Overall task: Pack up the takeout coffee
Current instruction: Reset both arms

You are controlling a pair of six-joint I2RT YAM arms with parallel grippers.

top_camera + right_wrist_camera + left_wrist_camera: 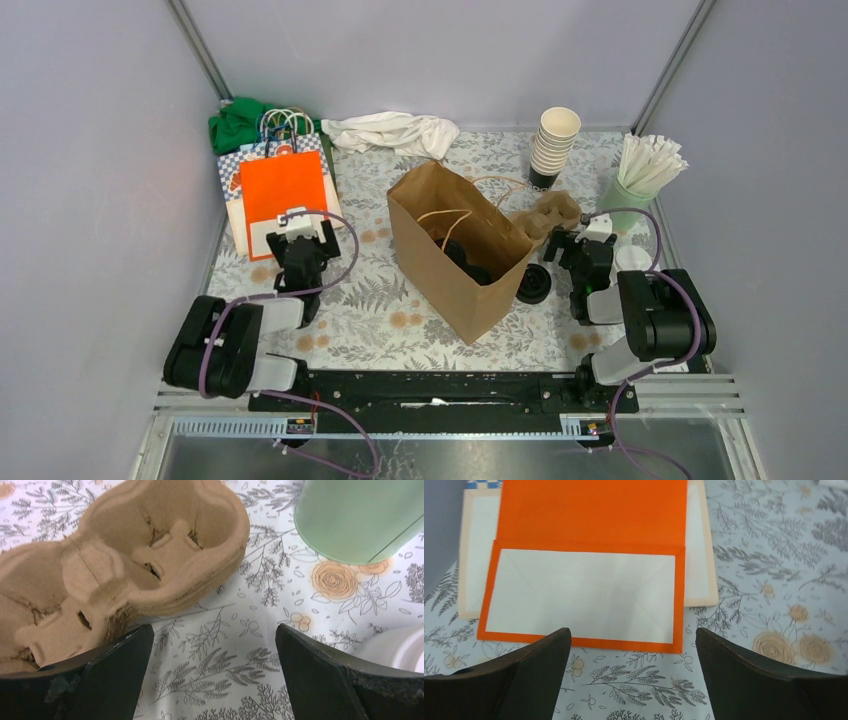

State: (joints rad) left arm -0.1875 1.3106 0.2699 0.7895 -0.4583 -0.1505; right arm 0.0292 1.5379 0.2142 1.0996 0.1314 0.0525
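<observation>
left pincer (633, 642), right pincer (214, 640) standing spread, empty; black lid (533, 285) lying centre-right beside bag (440, 285), seeming light, crushable; gripping rim gently.

You had one brown paper bag (470, 295), one stack of cream cups (556, 142), one black lid (533, 286), one green cloth (232, 122), one white cloth (395, 131).

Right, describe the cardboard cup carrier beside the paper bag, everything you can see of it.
The cup carrier is moulded brown pulp, rough and fibrous, with round wells and slit tabs; its layered edge suggests several nested together. Visible wells are empty. It lies flat on the floral tablecloth, right of the brown paper bag, apart from the pale green cup. Contact with the bag cannot be told.
</observation>
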